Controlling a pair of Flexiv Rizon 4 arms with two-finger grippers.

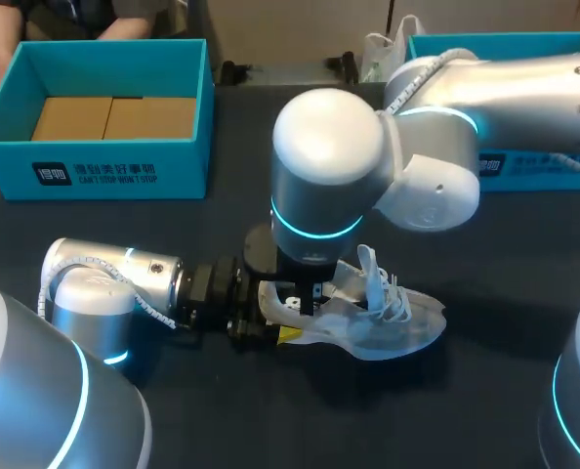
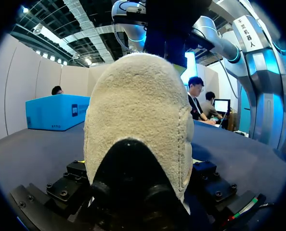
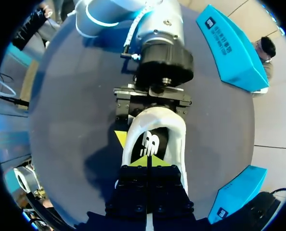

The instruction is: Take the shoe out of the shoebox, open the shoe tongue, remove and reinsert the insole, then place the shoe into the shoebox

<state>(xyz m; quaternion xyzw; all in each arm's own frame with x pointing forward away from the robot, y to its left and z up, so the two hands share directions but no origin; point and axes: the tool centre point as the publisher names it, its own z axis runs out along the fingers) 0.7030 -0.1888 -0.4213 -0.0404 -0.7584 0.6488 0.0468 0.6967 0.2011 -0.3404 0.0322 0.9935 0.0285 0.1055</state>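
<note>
One shoe (image 1: 397, 327) rests sole-down near the middle of the bench (image 1: 270, 420), outside both boxes. Its heel sits right at the left gripper (image 1: 282, 330), which comes in low and level. In the left wrist view the fleecy heel fills the space just ahead of that gripper — whether it is clamped there I cannot tell. The right gripper (image 3: 147, 161) points straight down into the shoe's opening, its yellow tips drawn together on the black insole (image 3: 151, 142). Whether they pinch anything cannot be seen.

The shoe's long axis runs across the bench, side to side in the head view. The heel points toward the left arm (image 1: 124, 278) and the toe toward the right side, with loose laces (image 1: 393, 298) over the forefoot.

Two blue boxes stand at the far edge, well apart from the shoe. One shoebox (image 1: 104, 161) at the left is open, with brown cardboard (image 1: 114, 117) inside. The second shoebox (image 1: 529, 174) at the right is partly behind the right arm (image 1: 524, 83).
</note>
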